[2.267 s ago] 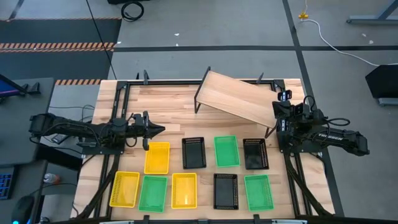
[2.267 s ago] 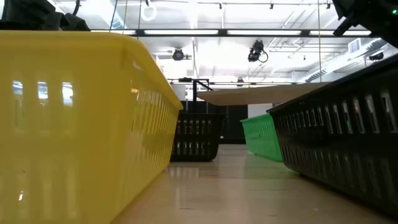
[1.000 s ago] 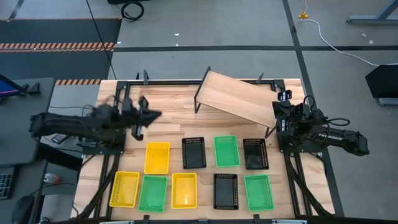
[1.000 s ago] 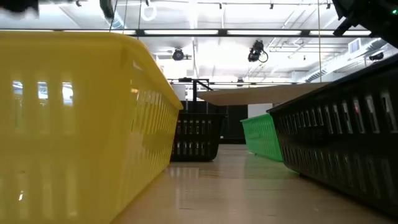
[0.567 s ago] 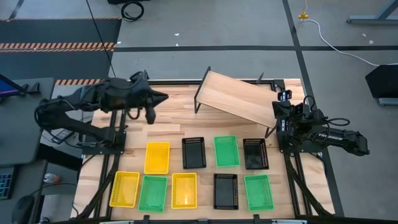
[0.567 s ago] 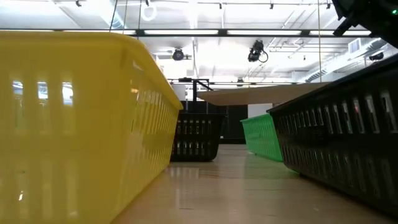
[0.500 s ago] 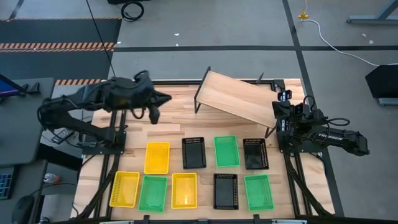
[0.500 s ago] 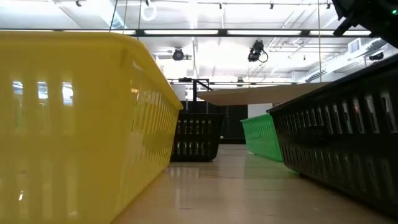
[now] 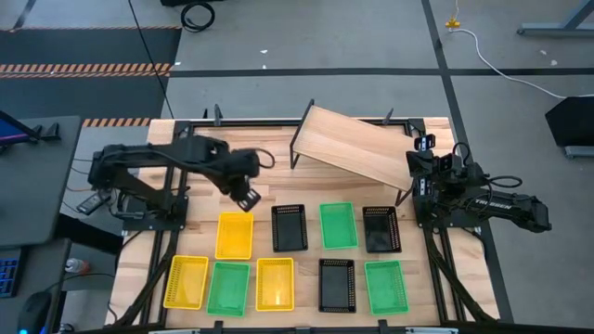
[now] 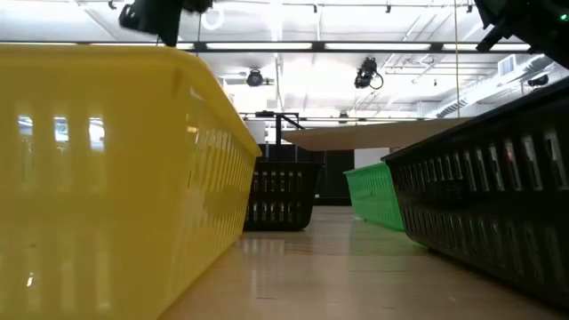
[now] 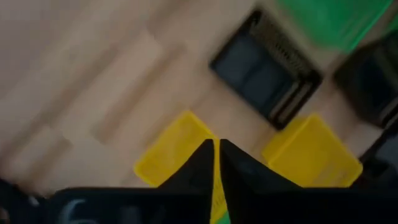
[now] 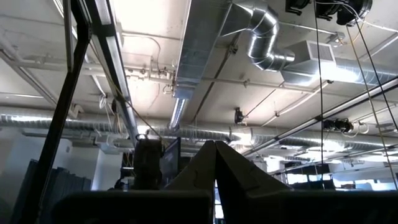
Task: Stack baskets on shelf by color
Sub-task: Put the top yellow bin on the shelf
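Above the far end of the upper yellow basket (image 9: 234, 235), the left gripper (image 9: 247, 195) hangs over the wooden table (image 9: 251, 162), its arm reaching in from the left side. Its wrist view looks down past the two dark fingers (image 11: 202, 167), which are pressed together to a thin slit with nothing between them, onto that yellow basket (image 11: 176, 149), a second yellow one (image 11: 313, 151) and a black basket (image 11: 266, 67). All nine baskets lie on the table in two loose rows. The farther row runs yellow, black (image 9: 289, 227), green (image 9: 338, 225), black (image 9: 381, 229); the nearer row runs yellow (image 9: 186, 282), green (image 9: 228, 289), yellow (image 9: 275, 284), black (image 9: 337, 285), green (image 9: 385, 287). Each sits flat and apart from its neighbours, none stacked. The shelf (image 9: 357, 149) stands at the far side of the table, set at a slant across it, its light board bare and its black legs showing at both ends. The right gripper (image 9: 415, 178) waits at the right edge of the table, just beside the shelf's near end and the right-hand black basket; its wrist view points up at the ceiling, with its fingers (image 12: 205, 163) closed tip to tip and holding nothing. From table height, a yellow basket wall (image 10: 116, 169) fills the left, a black one (image 10: 484, 196) the right, and between them a black basket (image 10: 280, 194) and a green one (image 10: 375, 196) sit in front of the shelf.
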Tool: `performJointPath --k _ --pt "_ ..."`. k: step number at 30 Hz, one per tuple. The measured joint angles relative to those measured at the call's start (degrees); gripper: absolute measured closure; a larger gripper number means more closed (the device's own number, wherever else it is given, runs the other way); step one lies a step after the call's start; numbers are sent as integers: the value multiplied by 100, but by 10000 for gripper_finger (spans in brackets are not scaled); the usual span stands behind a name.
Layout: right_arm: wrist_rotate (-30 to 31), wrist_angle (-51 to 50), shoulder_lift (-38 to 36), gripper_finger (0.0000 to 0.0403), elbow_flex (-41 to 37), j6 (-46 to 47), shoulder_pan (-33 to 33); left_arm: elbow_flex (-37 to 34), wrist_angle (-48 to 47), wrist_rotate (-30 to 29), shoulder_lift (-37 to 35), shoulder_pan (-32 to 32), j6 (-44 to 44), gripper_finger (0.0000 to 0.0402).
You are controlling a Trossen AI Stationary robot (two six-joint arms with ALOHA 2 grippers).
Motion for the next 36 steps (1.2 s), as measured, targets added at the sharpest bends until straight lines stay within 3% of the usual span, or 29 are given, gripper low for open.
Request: performJointPath --k 7,15,24,36 --pt "0 2 0 387 0 2 0 -907 823 987 232 -161 -800 257" --pt "1 -1 1 387 0 0 -1 -1321 1518 971 232 -310 -1803 169" --pt "2 0 0 387 0 2 -2 -1339 1618 453 232 -582 -2453 162" --pt "2 1 0 387 0 1 -1 -1341 2097 414 232 -671 -2957 170"
